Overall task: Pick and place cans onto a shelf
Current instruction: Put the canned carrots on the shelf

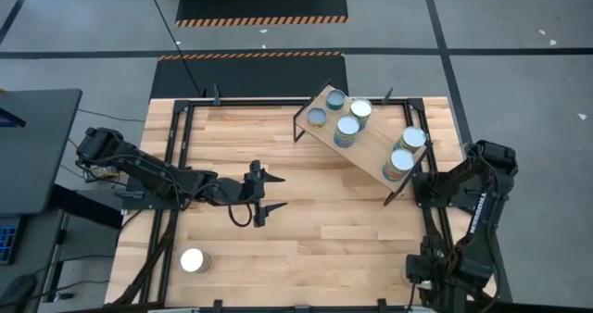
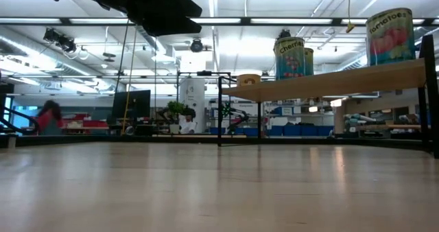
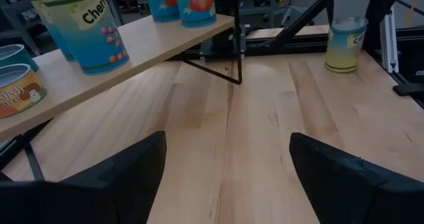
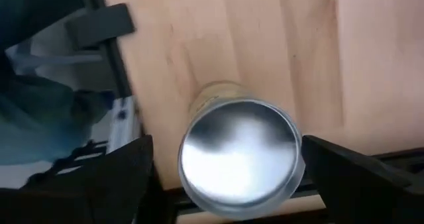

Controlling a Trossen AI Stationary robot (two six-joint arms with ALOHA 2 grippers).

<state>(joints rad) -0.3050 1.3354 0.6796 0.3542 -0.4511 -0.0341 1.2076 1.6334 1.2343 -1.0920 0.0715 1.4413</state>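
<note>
1. High view: the shelf (image 1: 371, 137) sits at an angle in the far right corner of the counter (image 1: 306, 230). Six cans (image 1: 347, 131) stand on it, four grouped at one end and two at the other. A white-topped can (image 1: 194, 260) stands alone near the front left corner of the counter. The left end effector (image 1: 276, 191) hovers over the middle of the counter, its fingers spread wide with nothing between them. The right arm (image 1: 473, 197) is folded along the right edge.
2. Low view: the shelf (image 2: 329, 81) rises at the right, carrying a cherry can (image 2: 289, 57) and a tomato can (image 2: 389, 34). A dark arm (image 2: 137, 2) hangs in at the top left.
3. Left wrist view: the left end effector (image 3: 228, 177) is spread over bare wood, facing the shelf (image 3: 132, 52) and its cans (image 3: 89, 28). A yellow-labelled can (image 3: 344, 45) stands on the counter past the shelf leg.
4. Right wrist view: the right end effector (image 4: 225, 164) is spread, one finger on either side of a silver-topped can (image 4: 238, 154). That can stands upright beside the counter's edge; I cannot tell whether the fingers touch it.
</note>
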